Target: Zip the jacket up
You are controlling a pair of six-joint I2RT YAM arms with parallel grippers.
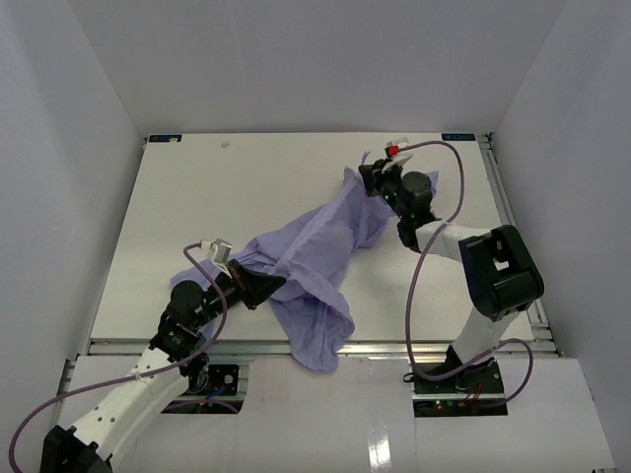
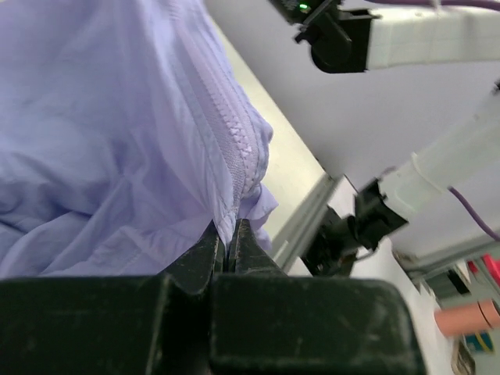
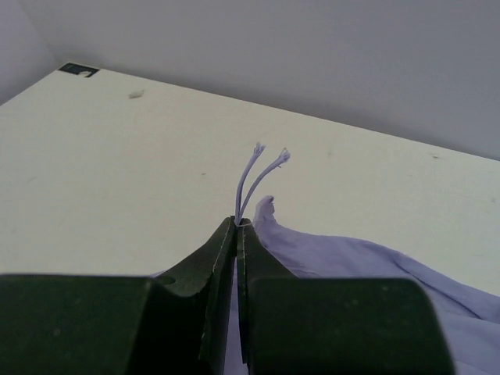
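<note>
The lavender jacket [image 1: 315,241] lies stretched diagonally across the white table between my two grippers, and one part hangs over the front edge. My left gripper [image 1: 258,286] is shut on the jacket's lower edge, right at the end of the zipper [image 2: 238,137], as the left wrist view [image 2: 230,237] shows. My right gripper [image 1: 371,177] is at the jacket's far end, shut on two thin lavender cords [image 3: 258,168] that stick out past its tips [image 3: 237,226]. The jacket fabric [image 3: 375,266] lies mostly to the left and front of it.
An aluminium rail [image 1: 197,345] runs along the table's front edge. White walls enclose the table on three sides. The right arm's base [image 2: 344,234] and its white link [image 2: 461,156] show in the left wrist view. The right arm's purple cable [image 1: 449,158] loops near the back right corner.
</note>
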